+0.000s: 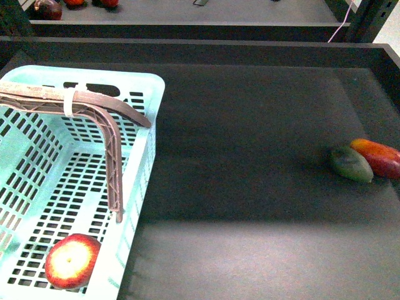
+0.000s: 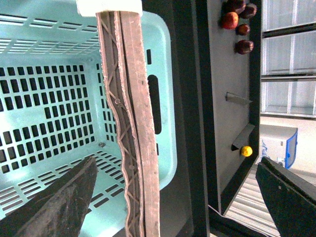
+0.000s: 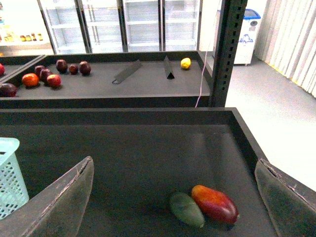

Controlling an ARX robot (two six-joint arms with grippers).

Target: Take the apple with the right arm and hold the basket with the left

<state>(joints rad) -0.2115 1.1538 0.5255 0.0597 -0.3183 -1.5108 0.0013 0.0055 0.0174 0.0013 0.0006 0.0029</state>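
Note:
The red apple (image 1: 72,260) with its yellowish patch lies on the floor of the mint-blue basket (image 1: 141,162), near its front corner. The basket's brownish lattice handle (image 1: 106,125) arches over it, wrapped by a white zip tie (image 1: 70,102). Neither arm shows in the front view. My left gripper (image 2: 177,202) hangs open above the basket (image 2: 165,118), its fingers (image 2: 59,202) either side of the handle (image 2: 136,123) without touching it. My right gripper (image 3: 173,197) is open and empty above the dark tray, clear of the fruit below. The apple is out of both wrist views.
An oblong green fruit (image 1: 351,164) and an oblong red-orange fruit (image 1: 378,157) lie together at the tray's right side (image 3: 186,209) (image 3: 215,203). The tray's raised black rim (image 1: 200,47) bounds it. A farther tray holds several dark red fruits (image 3: 44,76) and a yellow one (image 3: 185,62).

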